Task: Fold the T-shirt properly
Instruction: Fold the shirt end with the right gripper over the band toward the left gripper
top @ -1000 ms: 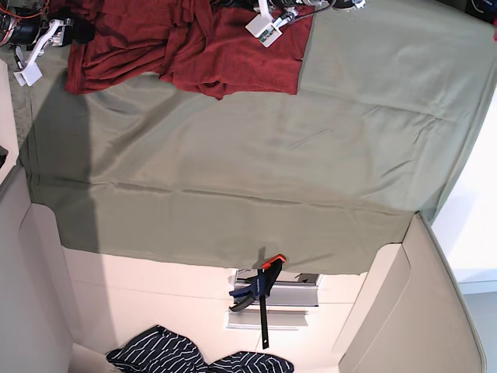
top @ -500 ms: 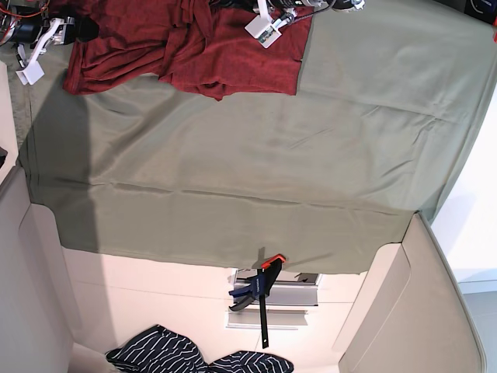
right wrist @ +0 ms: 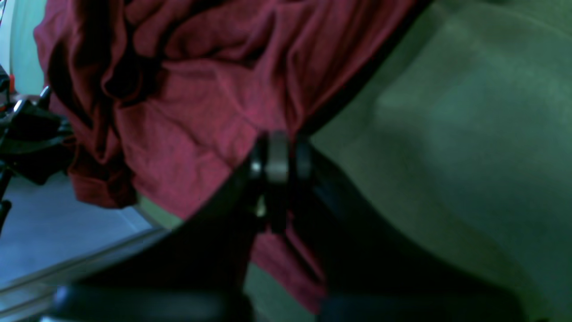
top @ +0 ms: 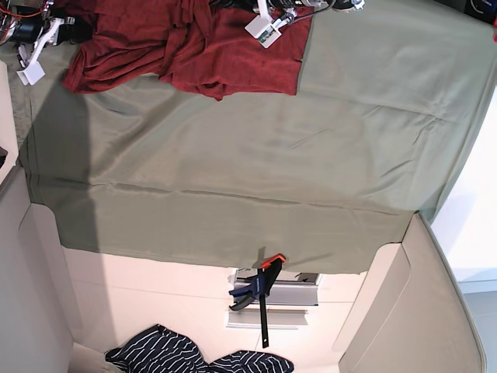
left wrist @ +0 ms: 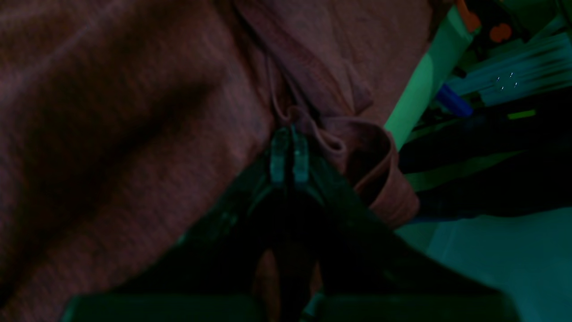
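Note:
The red T-shirt (top: 186, 43) lies crumpled at the far-left end of the green-covered table (top: 272, 163), bunched into folds. In the left wrist view my left gripper (left wrist: 289, 150) is shut on a fold of the shirt (left wrist: 134, 112) near a hem that curls over the table edge. In the right wrist view my right gripper (right wrist: 277, 154) is shut on the shirt's edge (right wrist: 187, 116), with green cloth (right wrist: 447, 134) to its right. From above, the left arm (top: 268, 27) sits at the shirt's right corner and the right arm (top: 43, 31) at its left corner.
The green cloth's front edge is held by an orange-and-black clamp (top: 262, 287). A dark striped garment (top: 194, 359) lies below the table. Beige panels (top: 31, 256) flank both sides. Cables and gear (top: 15, 12) crowd the top-left corner.
The right arm has drawn the shirt's left corner slightly up and toward the table's top edge. The left arm has barely moved.

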Controlling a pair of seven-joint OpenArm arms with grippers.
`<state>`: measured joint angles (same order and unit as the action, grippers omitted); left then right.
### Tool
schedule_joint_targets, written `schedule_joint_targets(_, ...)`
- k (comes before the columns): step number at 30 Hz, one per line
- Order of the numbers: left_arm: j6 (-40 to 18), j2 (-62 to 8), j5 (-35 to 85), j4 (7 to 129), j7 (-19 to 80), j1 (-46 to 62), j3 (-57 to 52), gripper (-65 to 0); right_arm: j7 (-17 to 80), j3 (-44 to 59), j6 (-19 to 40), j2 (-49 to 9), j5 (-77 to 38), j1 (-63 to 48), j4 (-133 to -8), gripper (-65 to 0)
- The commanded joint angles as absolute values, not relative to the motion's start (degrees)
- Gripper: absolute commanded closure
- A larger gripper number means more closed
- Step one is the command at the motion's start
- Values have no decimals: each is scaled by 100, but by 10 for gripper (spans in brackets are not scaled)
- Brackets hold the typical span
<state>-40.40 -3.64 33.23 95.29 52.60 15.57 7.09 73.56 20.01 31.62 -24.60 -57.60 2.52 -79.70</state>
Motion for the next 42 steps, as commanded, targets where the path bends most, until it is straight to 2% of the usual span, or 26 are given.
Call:
schedule_joint_targets(1,-4000,-351,3236,9566,5249,1538,709,0,7317,2027,3238,-2550,-5867,336,-8055,0)
schedule_joint_targets(9,-4000,-349,4005,9887,5387,1542,709,0,7314,2027,3236,-2552,-5782,346,-8099,0)
schedule_joint_targets(22,-4000,-351,3721,11214,5594,1590,646,0,7319,2027,3238,-2550,-5859,346,-8112,0)
schedule_joint_targets(28,-4000,-357,3743,11902,5496,2045,-16,0,7336,2027,3238,-2550,-5850,344,-8589,0)
schedule_joint_targets(34,-4000,-403,3795,12005,5406,2521,-834,0,7325,2027,3238,-2510,-5782,342,-9233,0)
schedule_joint_targets(42,-4000,-604,4591,12022,5441,2897,-1745,0,7308,2023,3238,-1951,-5636,298,-9413,0)
